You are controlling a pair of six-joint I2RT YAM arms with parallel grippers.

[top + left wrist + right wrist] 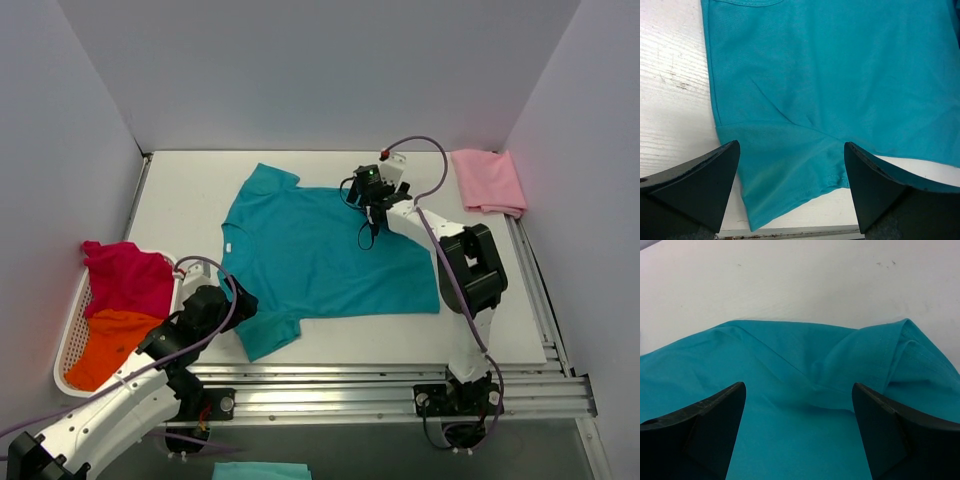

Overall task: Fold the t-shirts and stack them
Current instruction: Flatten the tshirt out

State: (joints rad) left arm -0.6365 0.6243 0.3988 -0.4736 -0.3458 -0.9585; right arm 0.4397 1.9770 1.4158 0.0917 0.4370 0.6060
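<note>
A teal t-shirt (pixel 320 255) lies spread flat on the white table, collar to the left. My left gripper (pixel 238 300) is open and empty just above its near sleeve (pixel 790 170). My right gripper (pixel 368 205) is open and empty over the shirt's far edge, where the cloth lies creased. A folded pale pink t-shirt (pixel 488 180) lies at the far right. A magenta-red t-shirt (pixel 125 275) and an orange t-shirt (pixel 110 345) lie crumpled in the basket.
The white plastic basket (pixel 66 350) stands at the left table edge. Grey walls close the table on three sides. A metal rail (pixel 400 385) runs along the near edge. A bit of teal cloth (pixel 260 470) shows below the table.
</note>
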